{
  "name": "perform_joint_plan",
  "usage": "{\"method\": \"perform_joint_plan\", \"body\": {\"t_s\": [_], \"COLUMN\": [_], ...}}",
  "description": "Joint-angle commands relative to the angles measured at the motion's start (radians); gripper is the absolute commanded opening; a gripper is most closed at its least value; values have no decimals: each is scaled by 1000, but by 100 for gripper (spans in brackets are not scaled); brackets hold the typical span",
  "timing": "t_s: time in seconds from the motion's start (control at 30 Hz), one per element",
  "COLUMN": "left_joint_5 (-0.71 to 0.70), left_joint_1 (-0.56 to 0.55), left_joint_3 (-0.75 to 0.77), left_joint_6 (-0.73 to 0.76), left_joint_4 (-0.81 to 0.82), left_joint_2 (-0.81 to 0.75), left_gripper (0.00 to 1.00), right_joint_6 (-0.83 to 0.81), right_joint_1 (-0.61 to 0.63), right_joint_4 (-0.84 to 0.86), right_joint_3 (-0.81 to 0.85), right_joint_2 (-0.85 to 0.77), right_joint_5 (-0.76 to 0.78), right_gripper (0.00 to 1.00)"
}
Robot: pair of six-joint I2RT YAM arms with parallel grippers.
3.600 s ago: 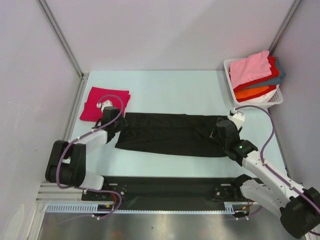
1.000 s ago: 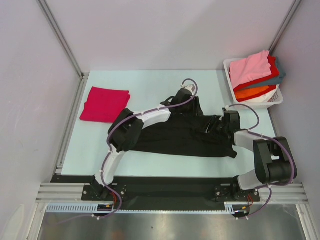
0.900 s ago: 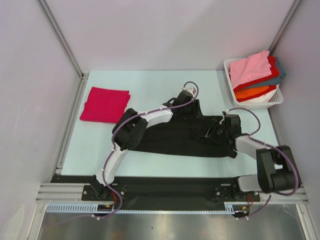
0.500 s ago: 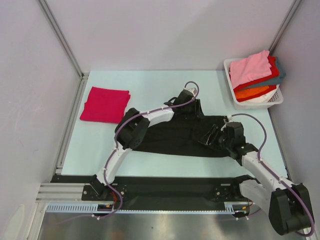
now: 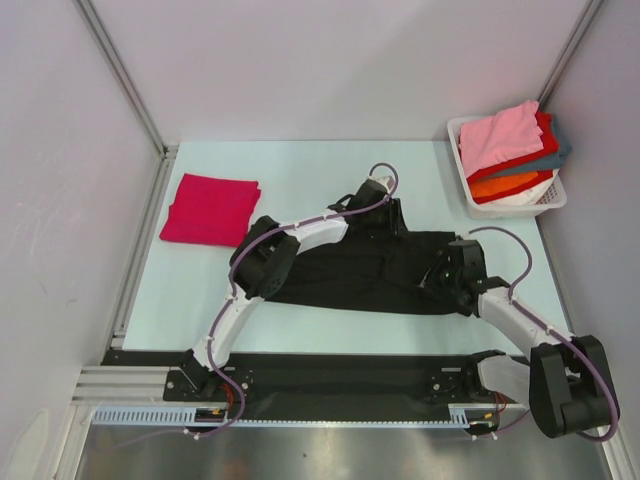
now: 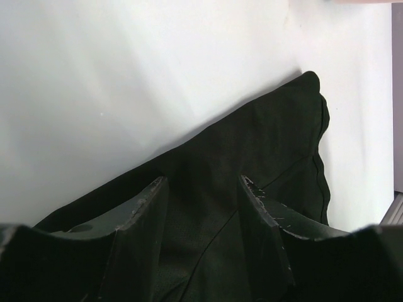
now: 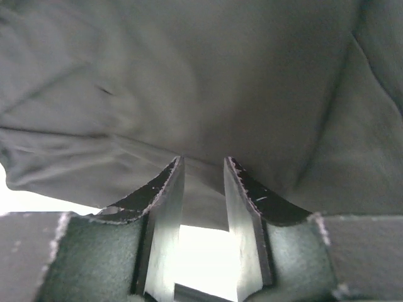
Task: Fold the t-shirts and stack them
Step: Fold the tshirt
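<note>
The left arm [image 5: 300, 232] stretches far out from its base toward 1 o'clock, elbow raised, wrist bent down at the end. The left gripper [image 6: 201, 195] points downward, its two fingers [image 6: 146, 217] spread well apart. The right arm [image 5: 515, 315] lies low, forearm running toward 10 o'clock. The right gripper [image 7: 203, 182] faces 9 o'clock, its fingers [image 7: 165, 201] close with a narrow gap between them; whether they clamp cannot be told.

Looks down on a pale surface [image 5: 300, 170] with a black t-shirt [image 5: 350, 275] lying rumpled across the middle. Finds the left claw [image 5: 385, 215] at its far edge and the right claw [image 5: 440, 278] on its right end. Shows a folded magenta-red t-shirt [image 5: 210, 208] far left, and a white basket [image 5: 545, 200] of coloured shirts far right.
</note>
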Motion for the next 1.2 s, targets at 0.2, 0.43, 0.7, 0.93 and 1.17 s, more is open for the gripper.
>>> {"method": "perform_joint_plan", "body": {"t_s": [0.2,0.43,0.7,0.93,1.17], "left_joint_5": [27,34,-51,-127,-229], "left_joint_1": [-2,8,24,78,97], "left_joint_3": [84,101,90,-62,-278], "left_joint_6": [7,64,191,254,305], "left_joint_4": [-8,-15,-96,-96,-93], "left_joint_2": [11,-41,-148,-317,-570], "left_gripper": [54,57,62,61,62], "right_joint_6": [112,219,434,487,514], "right_joint_1": [29,29,43,57,65], "right_joint_4": [-115,-309,-552,-567,-512], "right_joint_3": [-67,19,50,13,-30], "right_joint_2": [-213,-288,-340,-339,-292], "right_joint_5": [137,295,453,439,444], "right_gripper": [39,61,60,62,64]}}
